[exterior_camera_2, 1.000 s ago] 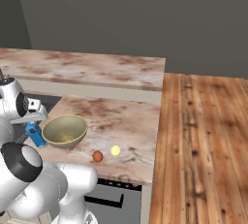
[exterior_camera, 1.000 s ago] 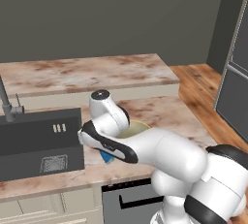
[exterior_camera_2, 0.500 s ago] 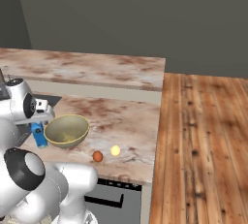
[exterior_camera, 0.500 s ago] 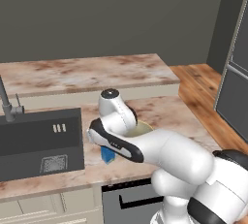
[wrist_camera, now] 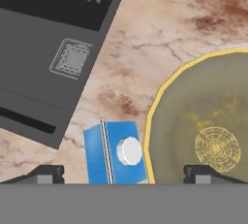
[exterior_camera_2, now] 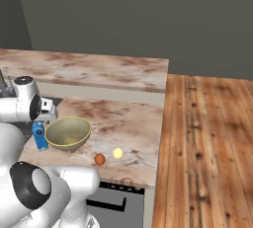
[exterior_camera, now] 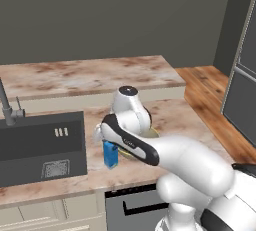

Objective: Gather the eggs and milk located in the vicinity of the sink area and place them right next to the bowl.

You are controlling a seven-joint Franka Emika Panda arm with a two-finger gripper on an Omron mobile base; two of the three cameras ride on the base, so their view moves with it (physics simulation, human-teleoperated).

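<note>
The blue milk [wrist_camera: 116, 152] carton stands upright on the counter, just left of the yellowish-olive bowl [wrist_camera: 213, 121] and close to its rim. My gripper [wrist_camera: 123, 174] hovers straight above the carton, open, its fingertips [wrist_camera: 46, 173] wide apart and clear of the carton's sides. From the right base view, the milk [exterior_camera_2: 40, 137] sits beside the bowl [exterior_camera_2: 67, 132], and the two eggs, reddish-brown [exterior_camera_2: 100, 159] and pale cream [exterior_camera_2: 117, 153], lie in front of the bowl near the counter edge. The arm hides much of the bowl [exterior_camera: 151, 133] behind the milk [exterior_camera: 110, 154].
The black sink [exterior_camera: 40, 147] with its drain grate [exterior_camera: 56, 168] lies left of the carton, and the grey faucet [exterior_camera: 7, 110] stands at its far left. A second counter [exterior_camera_2: 84, 69] runs behind. Wooden floor [exterior_camera_2: 207, 148] lies to the right.
The jaws have spread wide and let go of the milk carton, which now stands on the counter by the bowl. The hand came right and now sits above the carton.
</note>
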